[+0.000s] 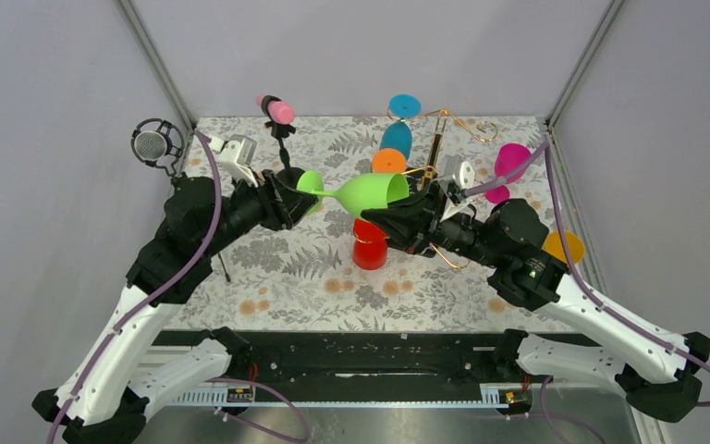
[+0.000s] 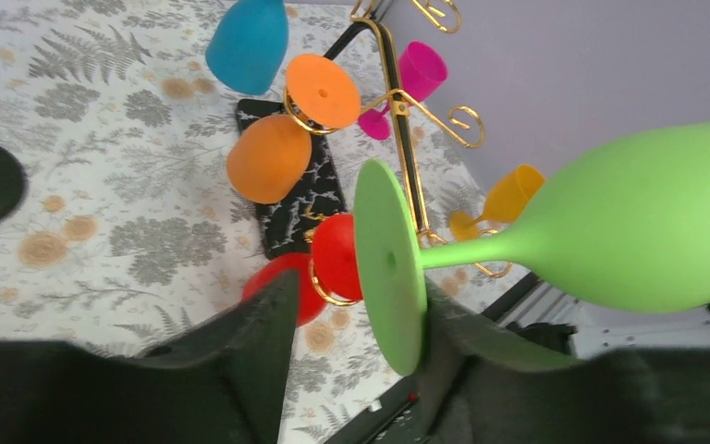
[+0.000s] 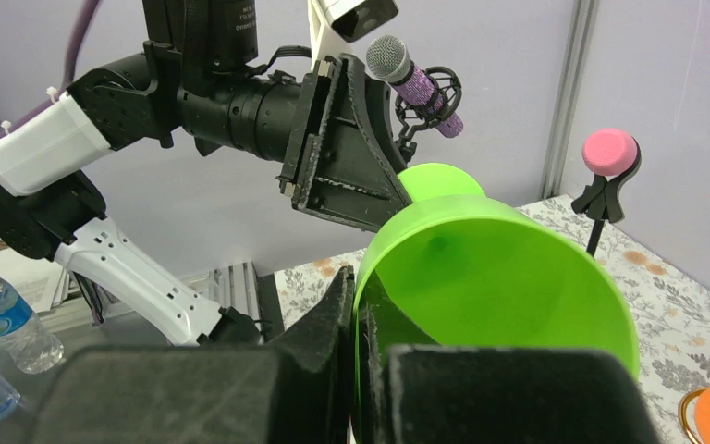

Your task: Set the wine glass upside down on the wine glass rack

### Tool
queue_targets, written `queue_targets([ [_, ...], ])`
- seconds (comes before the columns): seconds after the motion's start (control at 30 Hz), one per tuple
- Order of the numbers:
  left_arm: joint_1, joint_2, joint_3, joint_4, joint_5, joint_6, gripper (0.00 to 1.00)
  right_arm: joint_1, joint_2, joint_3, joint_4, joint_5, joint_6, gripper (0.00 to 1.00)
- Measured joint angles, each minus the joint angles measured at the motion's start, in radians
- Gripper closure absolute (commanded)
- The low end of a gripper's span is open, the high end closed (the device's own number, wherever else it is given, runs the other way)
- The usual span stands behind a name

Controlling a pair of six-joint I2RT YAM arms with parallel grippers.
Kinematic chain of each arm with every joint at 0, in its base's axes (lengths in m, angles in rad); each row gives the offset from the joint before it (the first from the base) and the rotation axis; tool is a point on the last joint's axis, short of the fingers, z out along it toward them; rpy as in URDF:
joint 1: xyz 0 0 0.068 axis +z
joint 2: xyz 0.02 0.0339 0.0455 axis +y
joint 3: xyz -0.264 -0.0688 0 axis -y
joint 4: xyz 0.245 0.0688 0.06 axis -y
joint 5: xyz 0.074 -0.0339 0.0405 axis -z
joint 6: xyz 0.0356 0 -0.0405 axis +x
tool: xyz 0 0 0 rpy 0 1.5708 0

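- Green plastic wine glass (image 1: 370,192) lay sideways in the air above the floral bench (image 1: 287,268), just left of the gold wire rack (image 1: 437,139).
- Right end effector (image 1: 405,205) pinched its bowl rim.
- Left end effector (image 1: 303,190) stood half-spread around its foot.

Overall light: bright, even and diffuse in all three views; the grey walls show no hot spots.
Source: overhead, judging by shadows falling straight beneath things.
Shadows: soft and faint on the floral tabletop (image 1: 296,268), densest under the arms at 6 o'clock in the top view.
Glare: none on the matte green wine glass (image 1: 370,191); small glints on the gold rack (image 2: 403,139).
Top view: sharp throughout, corner posts leaning outward at 11 and 1 o'clock.
Left wrist view: left gripper (image 2: 365,287) at 6 o'clock is near-black, soft-edged, detail lost.
Right wrist view: right gripper (image 3: 362,314) blurred at 6 o'clock; the bowl's inside is shaded; water bottle (image 3: 0,314) at 8 o'clock slightly soft.
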Motion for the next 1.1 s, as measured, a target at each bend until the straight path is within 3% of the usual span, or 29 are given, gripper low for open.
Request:
queue_targets([
  [0.07,0.0,-0.003,-0.006,0.007,0.026,-0.006,0.98,0.0,-0.005,-0.006,0.003,-0.003,0.006,1.0],
  [0.1,-0.003,-0.003,-0.006,0.014,0.032,-0.001,1.0,0.0,-0.004,-0.011,0.004,-0.005,0.008,1.0],
  [0.23,-0.011,-0.002,-0.014,0.029,0.058,0.011,1.0,0.0,-0.004,-0.024,0.016,-0.013,0.023,0.97],
  [0.4,-0.011,-0.009,-0.019,0.03,0.06,0.033,1.0,-0.003,-0.006,-0.029,0.013,-0.039,0.031,0.65],
  [0.53,-0.005,-0.018,-0.019,0.023,0.023,0.072,1.0,0.0,-0.044,-0.025,-0.054,-0.118,0.031,0.54],
  [0.8,-0.001,-0.023,0.026,0.019,-0.051,0.19,1.0,0.0,-0.209,-0.01,-0.23,-0.147,-0.001,0.47],
  [1.1,0.0,-0.144,-0.045,0.087,0.009,0.463,1.0,0.001,-0.25,0.145,-0.425,0.087,-0.08,0.42],
])
